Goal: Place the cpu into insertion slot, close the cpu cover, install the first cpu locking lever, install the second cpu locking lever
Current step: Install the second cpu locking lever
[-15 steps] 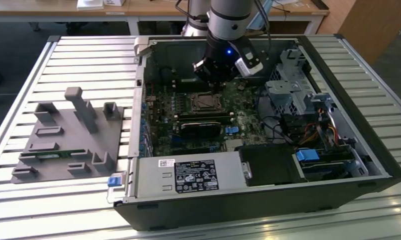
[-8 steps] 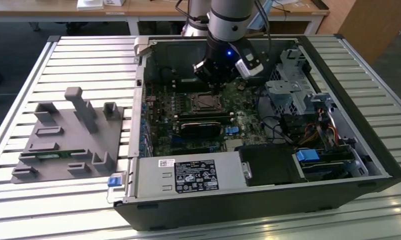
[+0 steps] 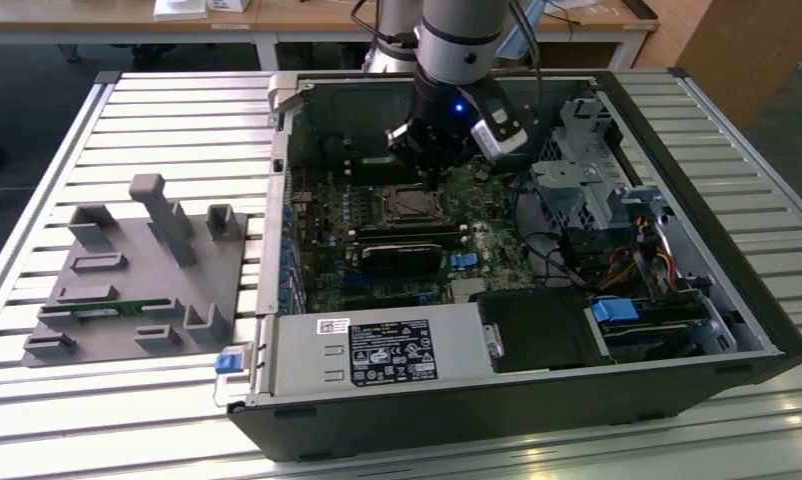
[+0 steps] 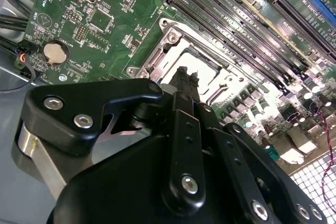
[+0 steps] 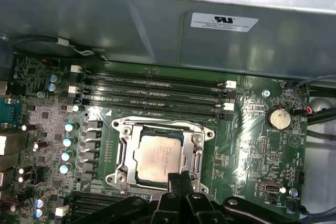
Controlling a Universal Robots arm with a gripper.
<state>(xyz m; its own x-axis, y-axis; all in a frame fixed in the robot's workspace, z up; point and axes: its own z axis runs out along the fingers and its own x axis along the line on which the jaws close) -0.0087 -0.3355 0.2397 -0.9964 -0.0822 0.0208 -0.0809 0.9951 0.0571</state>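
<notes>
From where I'm driving it, the black end effector [image 5: 178,178] has its fingers pinched together on nothing, tips hovering right over the near edge of the socket in the open black PC case [image 3: 721,300] on the slatted metal table [image 3: 174,110]. The small flat square cpu with the dull silver-grey top [image 5: 156,153] is already sitting in the slot on the green motherboard [image 5: 252,129]. The shiny silver metal frame of the cpu cover [image 5: 124,153] lies flat around it.

Slatted metal table [image 3: 134,110], wooden desks [image 3: 308,15] behind.

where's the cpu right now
The dull silver-grey square cpu sits in the motherboard socket, framed by the shiny metal cpu cover, just beyond the closed gripper in the first wrist view.
</notes>
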